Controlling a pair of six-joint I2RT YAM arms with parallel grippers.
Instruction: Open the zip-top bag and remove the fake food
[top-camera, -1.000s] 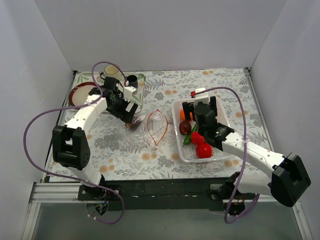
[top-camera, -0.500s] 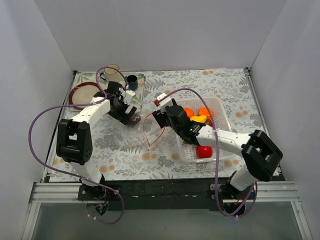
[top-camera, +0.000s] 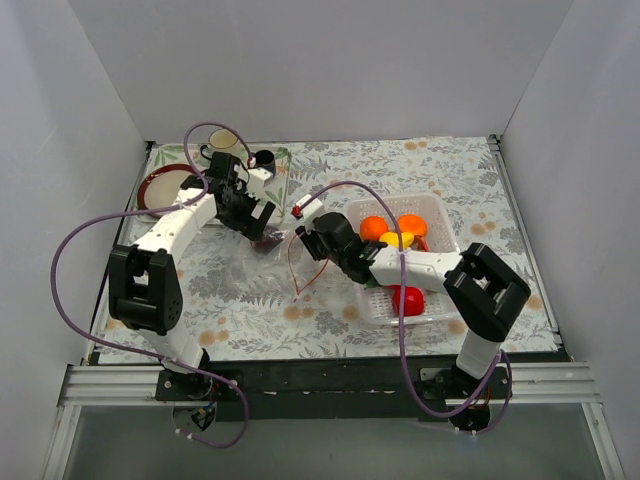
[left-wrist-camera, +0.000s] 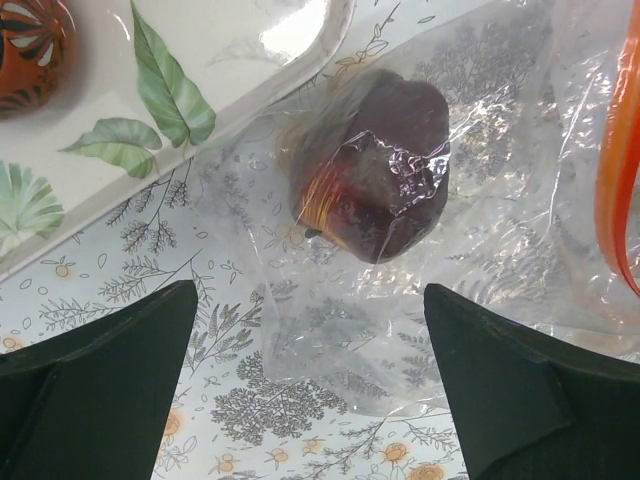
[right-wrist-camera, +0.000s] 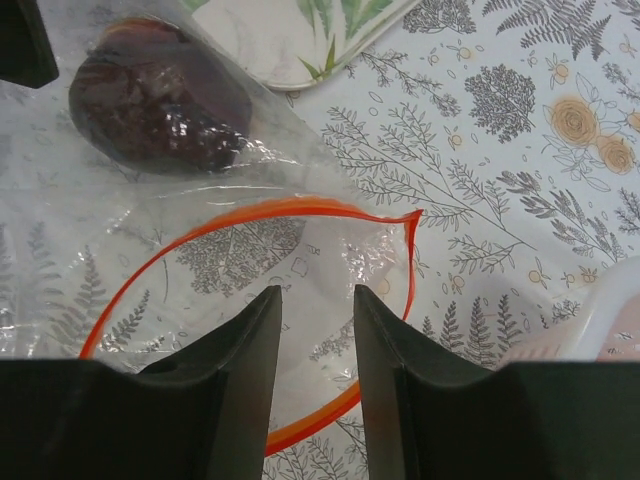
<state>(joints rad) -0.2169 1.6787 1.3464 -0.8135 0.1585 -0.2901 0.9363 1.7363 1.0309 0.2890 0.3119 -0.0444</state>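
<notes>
Between the spread fingers of the left gripper (left-wrist-camera: 310, 300) lay the closed end of the zip-top bag (left-wrist-camera: 480, 130), and just ahead of those fingertips sat a dark maroon fruit (left-wrist-camera: 375, 165) under the film; that gripper stood wide apart and held nothing. Ahead of the right gripper (right-wrist-camera: 318, 295) the orange zip strip (right-wrist-camera: 270, 208) curved in a gaping loop, so the mouth was already undone. Its fingers were drawn close with a narrow gap left, and the near run of the strip passed under that gap; whether any film was pinched could not be told. Well behind the right fingers, two orange balls (top-camera: 374, 227), a yellow piece (top-camera: 397, 240) and a red piece (top-camera: 407, 298) lay in the white perforated basket (top-camera: 380, 305), so emptying looked nearly done, with one fruit left inside. Next, I judged, one lip needed a firm pinch while the fruit was pushed or shaken toward the mouth. Thin, crinkled and glossy, the film would likely slip and bunch; the rounded, smooth, hard-looking fruit should roll readily. A glazed leaf-printed tray (left-wrist-camera: 200, 60) lay beyond the left fingers on the flat floral tablecloth (right-wrist-camera: 500, 150).
</notes>
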